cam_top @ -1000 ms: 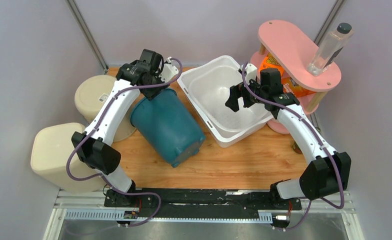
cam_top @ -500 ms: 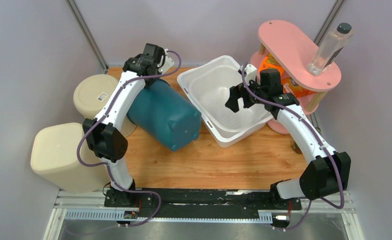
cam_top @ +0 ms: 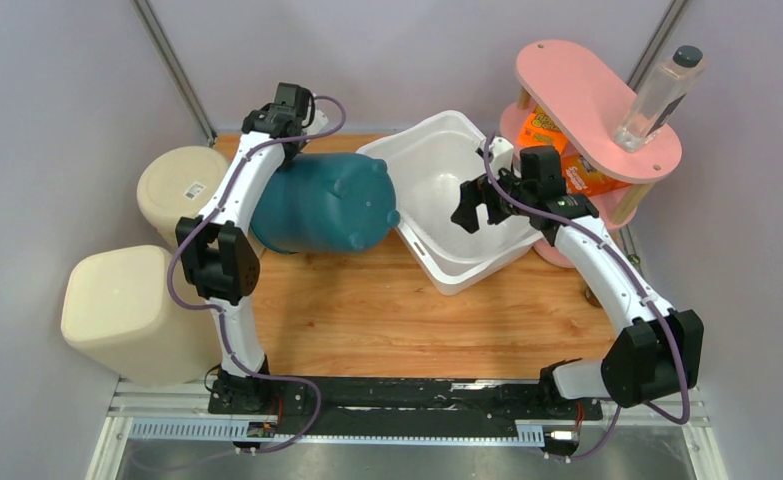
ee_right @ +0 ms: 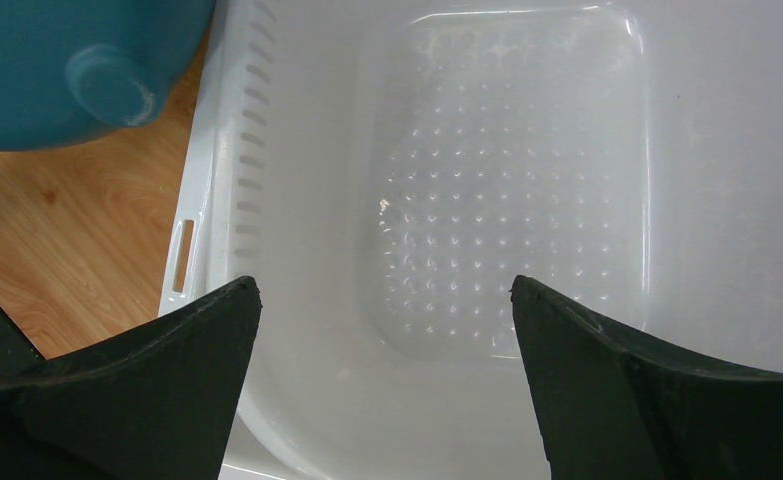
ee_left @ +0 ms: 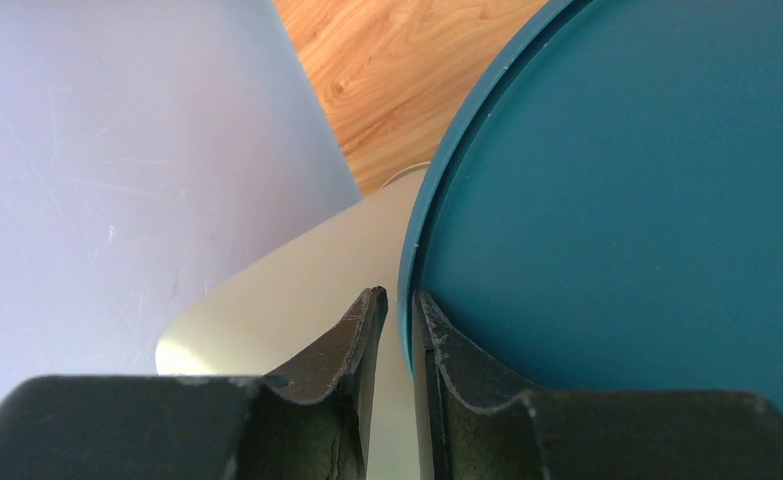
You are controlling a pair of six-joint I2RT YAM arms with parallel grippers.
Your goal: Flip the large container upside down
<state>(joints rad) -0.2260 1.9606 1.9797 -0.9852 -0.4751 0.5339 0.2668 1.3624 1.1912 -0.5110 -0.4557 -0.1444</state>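
The left gripper clamps the rim of the teal bucket, lying sideways beside the white tub; the right gripper hangs spread above the tub.

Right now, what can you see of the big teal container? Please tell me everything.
The teal container looks like smooth, opaque plastic: a tapered bucket with a thin rim and small round feet on its base. It is on its side at the back of the wooden table, with its base toward the white tub and its mouth toward the cream bin. The left hand is shut on its rim. Its inside is hidden.
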